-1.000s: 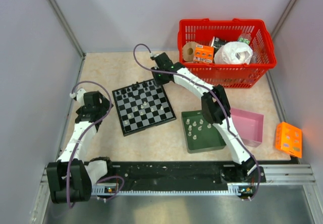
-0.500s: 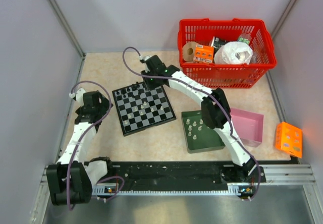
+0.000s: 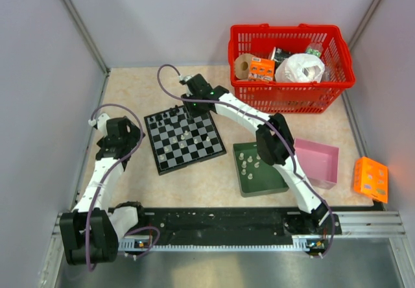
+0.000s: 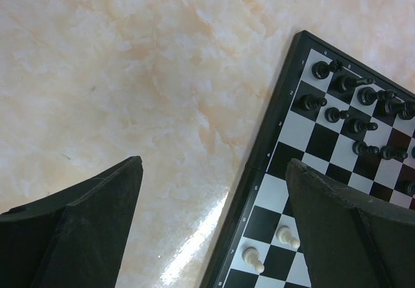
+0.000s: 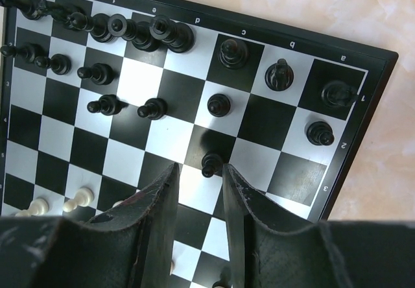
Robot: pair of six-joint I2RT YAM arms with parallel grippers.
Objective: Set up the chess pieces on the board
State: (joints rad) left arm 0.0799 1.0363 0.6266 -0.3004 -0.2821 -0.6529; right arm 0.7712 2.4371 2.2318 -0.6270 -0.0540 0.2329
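right gripper (image 5: 200, 171) low over board (image 5: 266, 122), jaws ajar

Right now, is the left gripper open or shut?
Open: the left gripper shows its fingers wide apart over bare table and the board edge, gripping nothing.

board (image 3: 183, 137): flat checkered square, black and white, thin dark border, lying on table (image 3: 142, 87) left of centre, turned slightly askew. black pieces (image 5: 232, 52): tiny, upright, crowded on board's far rows, several a square or two forward; one black pawn (image 5: 211, 165) stands alone further out. white pieces (image 5: 76, 199): few upright on board's middle and near squares; others standing loose in green tray (image 3: 275, 183) just right of board.
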